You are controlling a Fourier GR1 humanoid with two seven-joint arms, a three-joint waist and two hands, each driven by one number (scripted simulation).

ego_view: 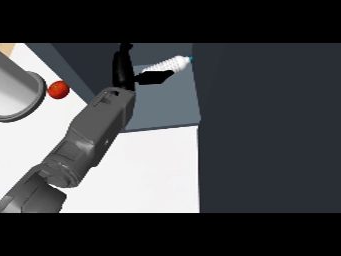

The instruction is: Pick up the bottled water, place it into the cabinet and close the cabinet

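Observation:
The bottled water (pixel 169 64) is a white ribbed bottle with a blue cap. It lies tilted inside the cabinet's opening, cap to the upper right, above the grey-blue cabinet shelf (pixel 162 112). My left hand (pixel 123 67) reaches up into that opening on a grey forearm that comes in from the lower left. Its fingers point straight up, and its thumb (pixel 154 77) sticks out to the right and touches the bottle's lower end. No finger curls round the bottle. The dark cabinet door (pixel 276 125) stands open and fills the right side of the view.
A red round fruit (pixel 58 89) sits on the white counter (pixel 151 170) left of the cabinet. A large pale grey cylinder with a flanged rim (pixel 10 85) lies at the upper left. The door's edge runs down beside the counter.

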